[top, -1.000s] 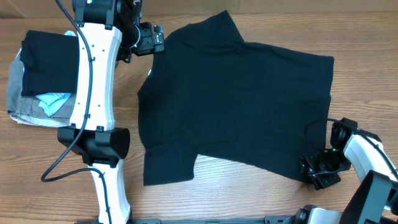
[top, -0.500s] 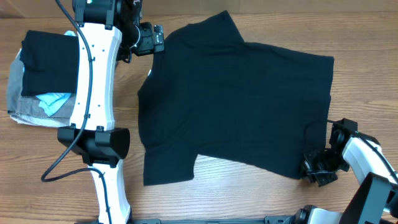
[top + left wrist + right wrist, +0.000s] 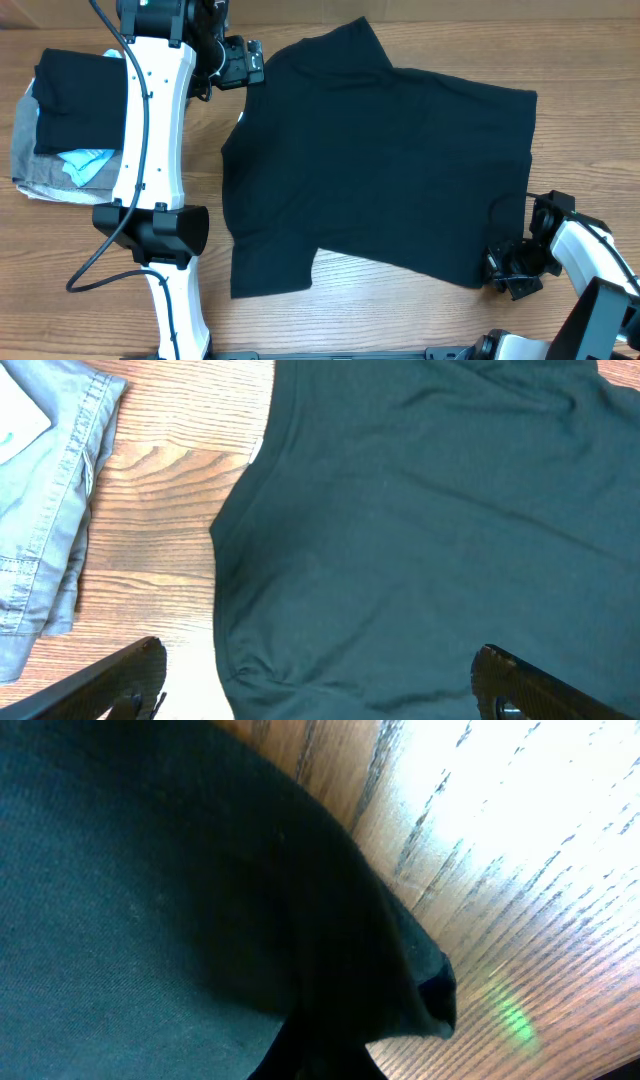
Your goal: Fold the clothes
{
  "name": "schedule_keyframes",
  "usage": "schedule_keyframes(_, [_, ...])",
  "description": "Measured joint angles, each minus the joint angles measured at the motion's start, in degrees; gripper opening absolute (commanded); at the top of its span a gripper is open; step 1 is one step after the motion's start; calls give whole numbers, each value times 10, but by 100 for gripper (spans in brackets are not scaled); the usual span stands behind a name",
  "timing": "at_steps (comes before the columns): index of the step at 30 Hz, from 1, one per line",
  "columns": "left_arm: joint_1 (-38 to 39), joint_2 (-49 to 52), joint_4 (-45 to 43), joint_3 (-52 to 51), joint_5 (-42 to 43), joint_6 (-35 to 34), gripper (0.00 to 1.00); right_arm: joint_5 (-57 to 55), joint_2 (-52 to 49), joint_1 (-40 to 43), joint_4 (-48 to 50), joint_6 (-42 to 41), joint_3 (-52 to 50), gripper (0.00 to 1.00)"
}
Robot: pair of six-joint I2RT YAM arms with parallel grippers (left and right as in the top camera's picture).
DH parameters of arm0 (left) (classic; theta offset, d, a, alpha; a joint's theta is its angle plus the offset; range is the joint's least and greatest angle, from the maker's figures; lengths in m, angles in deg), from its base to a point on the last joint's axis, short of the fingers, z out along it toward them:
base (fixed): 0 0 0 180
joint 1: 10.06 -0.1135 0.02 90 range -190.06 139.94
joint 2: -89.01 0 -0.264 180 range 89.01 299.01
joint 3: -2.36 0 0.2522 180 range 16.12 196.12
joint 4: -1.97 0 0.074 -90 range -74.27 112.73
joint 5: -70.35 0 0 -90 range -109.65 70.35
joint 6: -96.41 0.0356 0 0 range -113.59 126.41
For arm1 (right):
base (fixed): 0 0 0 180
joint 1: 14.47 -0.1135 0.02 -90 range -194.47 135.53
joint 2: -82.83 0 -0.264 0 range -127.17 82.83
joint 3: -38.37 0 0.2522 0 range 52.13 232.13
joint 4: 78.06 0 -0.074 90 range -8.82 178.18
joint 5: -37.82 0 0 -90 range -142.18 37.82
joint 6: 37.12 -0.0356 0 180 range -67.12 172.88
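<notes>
T-shirt [image 3: 380, 170], black, is laid flat on the wooden table [image 3: 400, 325], w/ its long axis run from the left gripper [image 3: 240, 65] across to the right gripper [image 3: 505, 272]. Neck end, marked by a small white label [image 3: 241, 119], is pointed toward the left gripper's side; hem is turned toward the right gripper. One sleeve is spread just beside the left gripper, the other on the opp. side of the body.

Left gripper is held by the shoulder edge, jaws wide apart, nothing between them. In its wrist view one of the fingers [image 3: 110, 680] is seen over wood, the other over fabric. Right gripper is set low at the hem corner nearest it, jaws closed together on that corner; cloth is seen bunched there in its wrist view.

Bare wood is left along the hem edge & behind the right gripper. Beyond the left gripper, a grey garment [image 3: 40, 510] is lain apart from the T-shirt, a wood strip between.
</notes>
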Motion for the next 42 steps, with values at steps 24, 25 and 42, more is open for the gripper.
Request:
schedule_keyframes(24, [0, -55, 3, -67, 26, 9, 100, 0, 0, 0, 0, 0, 0, 4])
schedule_keyframes(25, [0, -75, 4, -88, 26, 9, 100, 0, 0, 0, 0, 0, 0, 4])
schedule_keyframes(42, [0, -456, -40, -697, -11, -27, 90, 0, 0, 0, -2, 0, -1, 4])
